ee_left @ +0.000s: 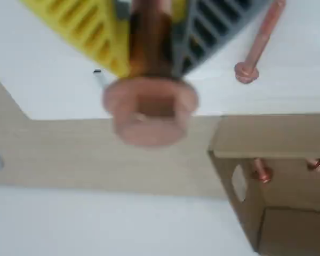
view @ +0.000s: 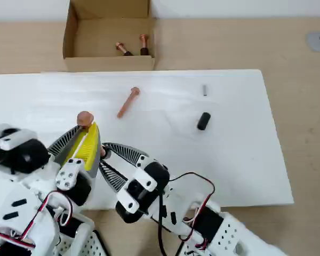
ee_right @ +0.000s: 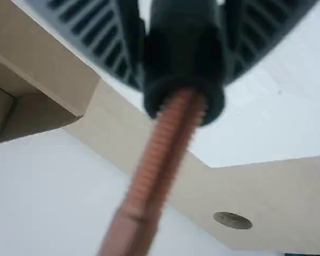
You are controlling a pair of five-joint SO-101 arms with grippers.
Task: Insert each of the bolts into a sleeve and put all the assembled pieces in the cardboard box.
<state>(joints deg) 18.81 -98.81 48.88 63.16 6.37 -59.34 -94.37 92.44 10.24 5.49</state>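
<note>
My left gripper (ee_left: 149, 60) was clenched on the bolt (ee_left: 149, 109) just behind its head; my right gripper (ee_right: 184, 74) grasped the sleeve (ee_right: 184, 42), the thread sitting in its mouth. I reckoned I should keep both in line and push gently, easing one grip if it bound.

White links (view: 13, 205), black servos (view: 26, 154), red and black cables (view: 194, 178). Left claw (view: 85, 128): one yellow ribbed finger, one dark. Right claw (view: 104, 153): black, ribbed.
</note>
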